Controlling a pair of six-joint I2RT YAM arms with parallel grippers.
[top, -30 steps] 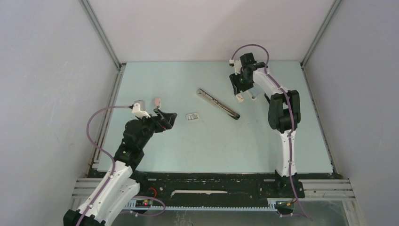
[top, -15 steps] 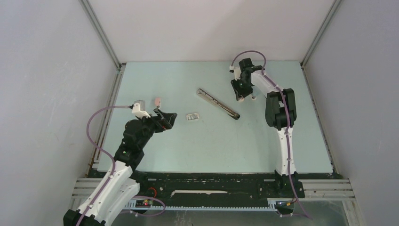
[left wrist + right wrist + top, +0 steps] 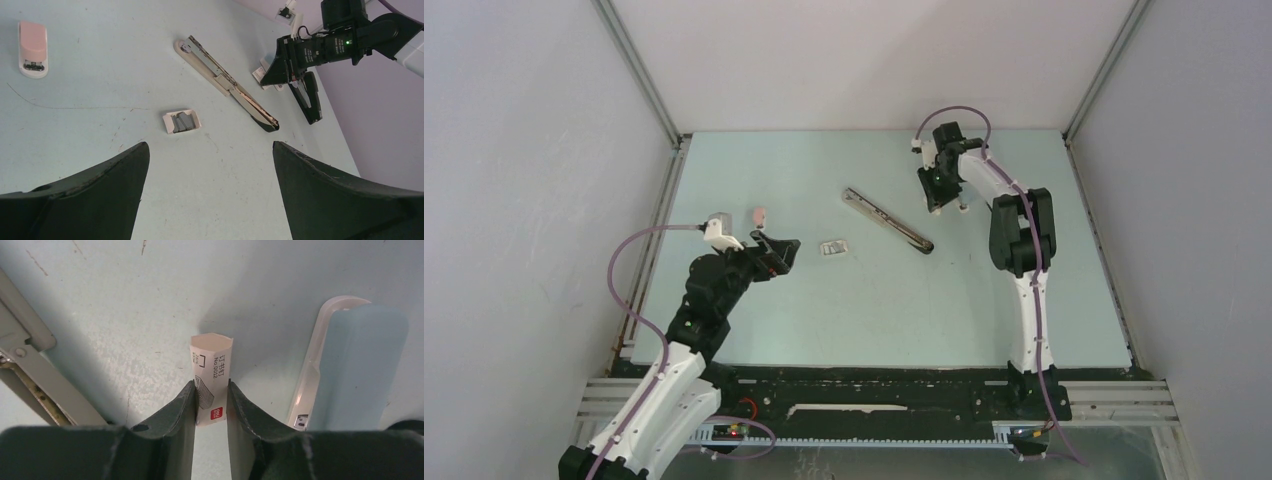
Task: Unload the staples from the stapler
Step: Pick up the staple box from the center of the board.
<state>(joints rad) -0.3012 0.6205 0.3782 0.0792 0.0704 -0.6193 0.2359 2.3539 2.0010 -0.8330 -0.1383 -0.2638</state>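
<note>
Nearest the bases, the left gripper (image 3: pixel 776 251) hangs well above the counter (image 3: pixel 874 310) with its jaws spread wide and nothing between them. A little beyond it, the staples (image 3: pixel 183 121) show as short grey strips lying in a small open card tray (image 3: pixel 167 123), which sits flat on the counter. A small pink stapler (image 3: pixel 33 48) rests well off to the left and is closed. Farther on lies a long stapler (image 3: pixel 227 86), swung open and flat with its metal channel facing up. Whether any strip remains in that channel is too small to tell. At the far side, the right gripper (image 3: pixel 210 391) is down at the counter, its fingers pressed against both sides of a small white staple box (image 3: pixel 211 352) printed with black characters and pinching it. A pale blue stapler (image 3: pixel 357 365) lies just beside that box, apart from it. Judging by the open long stapler and the loose strips in the tray, the unloading looks largely done for that one. The pink and pale blue staplers do not appear to have been opened. What seems left is a check of the channel and, if they count, those two.
</note>
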